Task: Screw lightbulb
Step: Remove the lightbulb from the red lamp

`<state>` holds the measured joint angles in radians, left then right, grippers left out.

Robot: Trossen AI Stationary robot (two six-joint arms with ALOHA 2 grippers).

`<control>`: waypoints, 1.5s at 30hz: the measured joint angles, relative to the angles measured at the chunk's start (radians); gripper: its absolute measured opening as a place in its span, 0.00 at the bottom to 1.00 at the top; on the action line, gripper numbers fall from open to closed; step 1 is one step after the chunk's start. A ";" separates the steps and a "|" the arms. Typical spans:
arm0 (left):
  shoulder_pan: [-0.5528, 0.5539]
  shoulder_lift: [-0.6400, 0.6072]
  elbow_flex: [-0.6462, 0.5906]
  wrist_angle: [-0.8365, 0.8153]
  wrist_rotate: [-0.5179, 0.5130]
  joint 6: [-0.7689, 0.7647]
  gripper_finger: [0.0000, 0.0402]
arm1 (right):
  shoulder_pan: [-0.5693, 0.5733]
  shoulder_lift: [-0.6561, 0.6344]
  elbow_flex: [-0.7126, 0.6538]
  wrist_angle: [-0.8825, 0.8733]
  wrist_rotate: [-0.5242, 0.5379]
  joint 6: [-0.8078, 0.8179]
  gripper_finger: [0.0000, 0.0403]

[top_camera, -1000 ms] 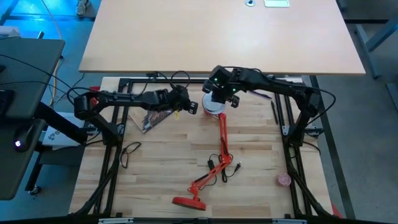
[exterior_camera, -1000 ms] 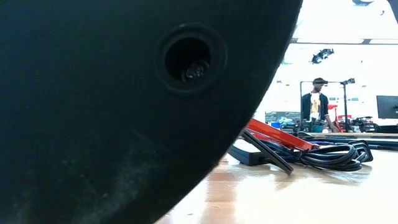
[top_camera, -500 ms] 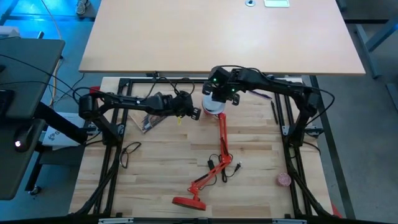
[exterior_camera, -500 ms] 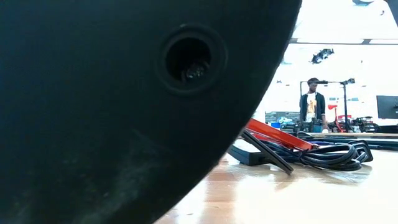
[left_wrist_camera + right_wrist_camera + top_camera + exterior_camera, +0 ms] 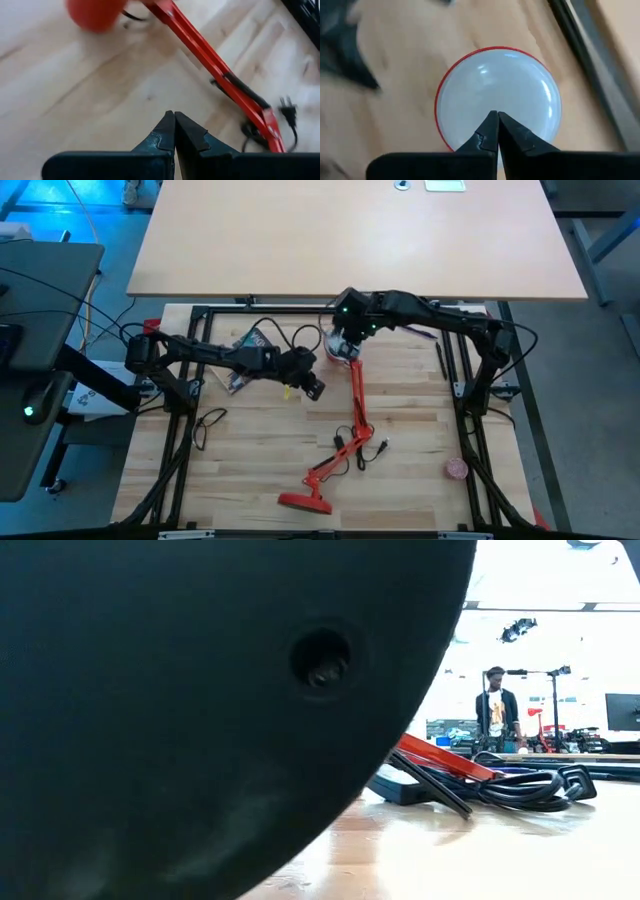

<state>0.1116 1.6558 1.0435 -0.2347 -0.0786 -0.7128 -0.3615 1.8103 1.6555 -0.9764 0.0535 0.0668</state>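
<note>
Overhead, the right gripper (image 5: pixel 493 116) is hovering with fingers pressed together, empty, directly above the lightbulb (image 5: pixel 497 97). Meanwhile the left gripper (image 5: pixel 174 116), likewise closed on nothing, is hanging beside the red lamp arm (image 5: pixel 210 62).

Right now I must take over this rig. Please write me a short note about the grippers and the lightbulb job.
Left gripper: shut, empty, over bare table beside the red lamp arm.
Right gripper: shut, holding nothing, just above the lamp shade.
Lightbulb: white dome sitting inside the red-rimmed shade.
Done: bulb appears seated.
Left: check that it is screwed tight; this cannot be seen.
</note>
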 joint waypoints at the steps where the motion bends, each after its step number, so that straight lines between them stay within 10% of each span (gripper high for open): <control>1: -0.005 0.000 0.000 -0.001 0.007 0.000 0.00 | 0.003 0.000 0.000 0.001 -0.002 -0.145 0.00; 10: -0.031 -0.004 0.000 0.000 0.101 0.011 0.00 | 0.034 0.004 0.009 -0.009 -0.111 -1.015 0.00; 14: -0.028 -0.025 0.000 -0.001 0.115 0.030 0.00 | 0.055 0.009 0.085 -0.055 -0.010 -1.124 0.00; 24: 0.016 -0.061 0.000 0.097 0.123 0.172 0.00 | -0.016 -0.134 0.265 -0.207 -0.110 -0.905 0.00; 38: -0.207 0.245 0.277 0.234 0.076 0.569 0.00 | -0.215 -0.391 0.009 -0.129 -0.242 -0.534 0.00; 45: -0.217 0.469 0.495 0.225 0.125 0.360 0.00 | -0.230 -0.468 -0.093 -0.076 -0.268 -0.449 0.00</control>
<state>-0.1056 2.1252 1.5382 -0.0098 0.0459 -0.3530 -0.5914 1.3420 1.5626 -1.0528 -0.2143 -0.3824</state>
